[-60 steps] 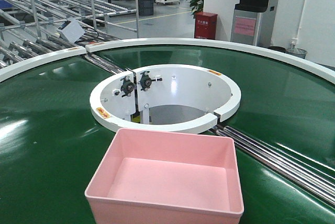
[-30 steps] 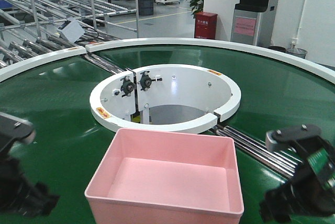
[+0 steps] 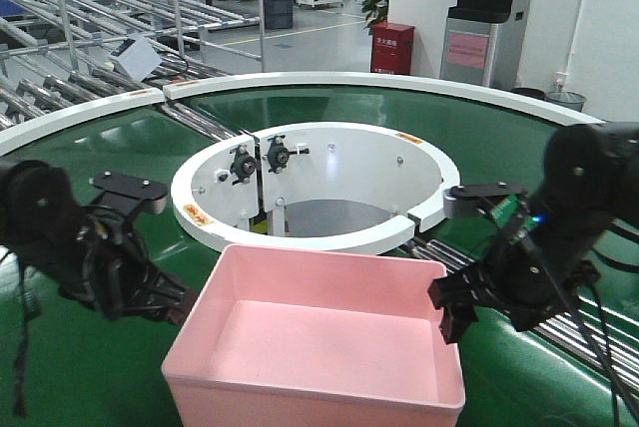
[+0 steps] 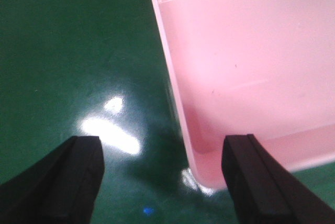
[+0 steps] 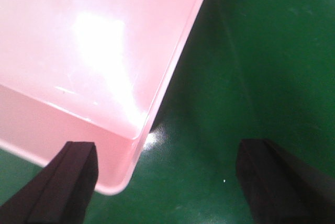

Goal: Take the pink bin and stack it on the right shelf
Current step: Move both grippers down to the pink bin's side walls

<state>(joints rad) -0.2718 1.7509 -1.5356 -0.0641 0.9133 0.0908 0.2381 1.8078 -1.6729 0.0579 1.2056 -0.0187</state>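
Observation:
The pink bin [image 3: 319, 342] sits empty on the green belt at the near centre. My left gripper [image 3: 178, 307] is open at the bin's left wall. In the left wrist view the gripper [image 4: 162, 150] straddles the bin's [image 4: 235, 51] near corner, one finger over the belt and one over the bin. My right gripper [image 3: 449, 315] is open at the bin's right wall. In the right wrist view the gripper [image 5: 167, 153] straddles the bin's [image 5: 78, 41] corner the same way. Neither gripper holds anything. The right shelf is out of view.
The curved green conveyor belt [image 3: 100, 188] wraps round a white ring housing [image 3: 319, 237] just behind the bin. Steel rollers [image 3: 544, 297] run under my right arm. Pipe-frame roller racks [image 3: 100, 8] stand at the back left, and a red box [image 3: 391, 48] at the back.
Both arms have moved in from the lower corners to the bin's left and right walls. The bin has not moved.

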